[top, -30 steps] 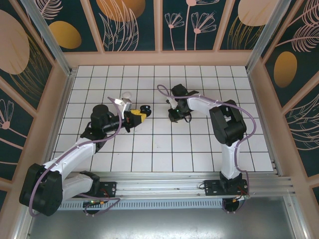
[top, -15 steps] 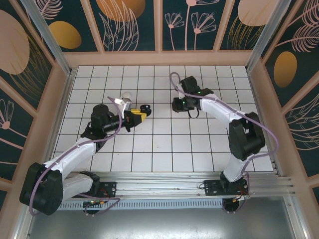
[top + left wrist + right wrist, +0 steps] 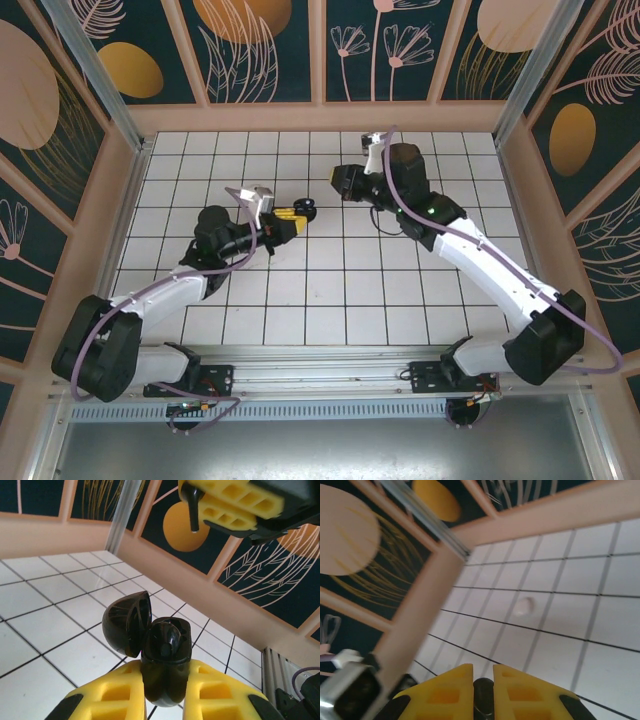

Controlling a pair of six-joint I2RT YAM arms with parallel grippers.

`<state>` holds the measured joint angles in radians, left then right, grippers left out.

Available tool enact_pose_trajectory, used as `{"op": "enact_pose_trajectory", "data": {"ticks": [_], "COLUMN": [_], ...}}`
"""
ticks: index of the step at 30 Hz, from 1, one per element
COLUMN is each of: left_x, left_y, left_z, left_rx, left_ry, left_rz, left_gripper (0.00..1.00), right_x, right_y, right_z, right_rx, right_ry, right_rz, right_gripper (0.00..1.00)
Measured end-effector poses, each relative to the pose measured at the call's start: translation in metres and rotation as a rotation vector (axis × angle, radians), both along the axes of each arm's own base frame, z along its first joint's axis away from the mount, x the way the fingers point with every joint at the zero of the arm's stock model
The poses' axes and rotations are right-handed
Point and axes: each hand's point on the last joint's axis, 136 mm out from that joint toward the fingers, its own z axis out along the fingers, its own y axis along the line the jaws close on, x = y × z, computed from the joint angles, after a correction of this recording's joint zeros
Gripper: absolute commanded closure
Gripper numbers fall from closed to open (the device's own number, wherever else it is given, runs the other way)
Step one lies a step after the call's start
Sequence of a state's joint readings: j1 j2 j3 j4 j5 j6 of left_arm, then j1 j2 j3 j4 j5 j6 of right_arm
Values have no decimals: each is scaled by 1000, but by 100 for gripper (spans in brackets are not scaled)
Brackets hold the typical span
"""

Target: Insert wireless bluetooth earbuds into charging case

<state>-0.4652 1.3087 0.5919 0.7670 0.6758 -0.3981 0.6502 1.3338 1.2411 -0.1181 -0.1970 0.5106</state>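
The black charging case is pinched between the yellow fingers of my left gripper, with its lid swung open to the left. The inside is glossy black, and I cannot tell whether a bud sits in it. In the top view this left gripper holds the case above the floor. My right gripper is shut on a black earbud. From the left wrist, that right gripper hangs above the case, the earbud's stem pointing down. From above, the right gripper is just right of the case.
A small white lump lies on the tiled floor behind the left gripper, also seen as the white lump from the right wrist. Pink wooden walls ring the tiled floor, and a metal rail runs along the near edge.
The right arm rose from the middle tiles and swung back and left with the earbud, ending close to the case. The left gripper shifted slightly right and farther back with the case.
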Motion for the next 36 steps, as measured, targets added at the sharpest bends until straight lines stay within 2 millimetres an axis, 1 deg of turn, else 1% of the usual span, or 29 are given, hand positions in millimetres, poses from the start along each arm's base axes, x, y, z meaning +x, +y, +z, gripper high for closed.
{"op": "enact_pose_trajectory", "data": {"ticks": [2, 4, 8, 12, 20, 25, 30, 36], "left_x": [0, 1, 6, 7, 7, 6, 5, 5], "left_y": [-5, -7, -7, -8, -8, -10, -10, -10], "left_z": [7, 13, 19, 24, 29, 29, 30, 30], "left_rx": [-11, -29, -59, -84, -101, -103, -104, -104], "left_ry": [-22, -45, -55, -64, -72, -70, -72, -72], "left_rz": [-3, 3, 23, 33, 41, 37, 35, 36], "left_gripper": [97, 97, 97, 97, 97, 97, 97, 97], "right_x": [-9, -18, -29, -28, -24, -25, -25, -27], "right_y": [12, 21, 25, 25, 24, 24, 24, 25], "right_z": [8, 10, -3, -14, -1, -1, 3, 0], "right_rx": [33, 64, 111, 139, 211, 245, 278, 297], "right_ry": [-31, -55, -58, -45, -55, -42, -42, -29], "right_rz": [16, 28, 23, 0, -29, -34, -36, -34], "right_gripper": [87, 87, 87, 87, 87, 88, 88, 88]}}
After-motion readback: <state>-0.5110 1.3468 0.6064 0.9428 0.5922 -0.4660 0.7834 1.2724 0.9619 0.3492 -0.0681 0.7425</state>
